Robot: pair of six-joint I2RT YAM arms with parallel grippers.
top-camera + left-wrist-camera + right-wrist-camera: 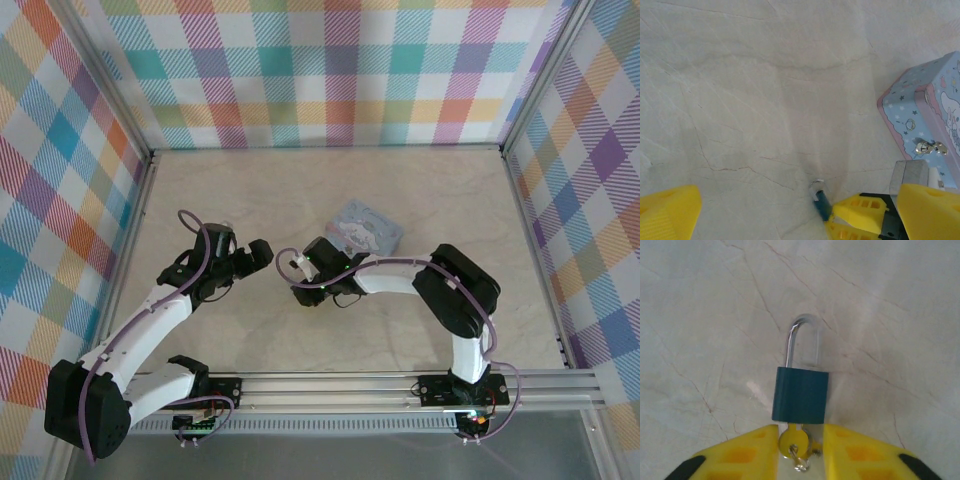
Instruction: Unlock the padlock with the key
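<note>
Marbled table (700,300); padlock (800,395) lies flat, key (794,441) in its base; right gripper (800,435) straddles it for turning, jaws slightly apart; left gripper (797,200) hovers nearby, spread wide.

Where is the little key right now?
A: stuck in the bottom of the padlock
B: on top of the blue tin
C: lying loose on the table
A: the key, with its yellow head, pokes out from the underside of the padlock.
</note>
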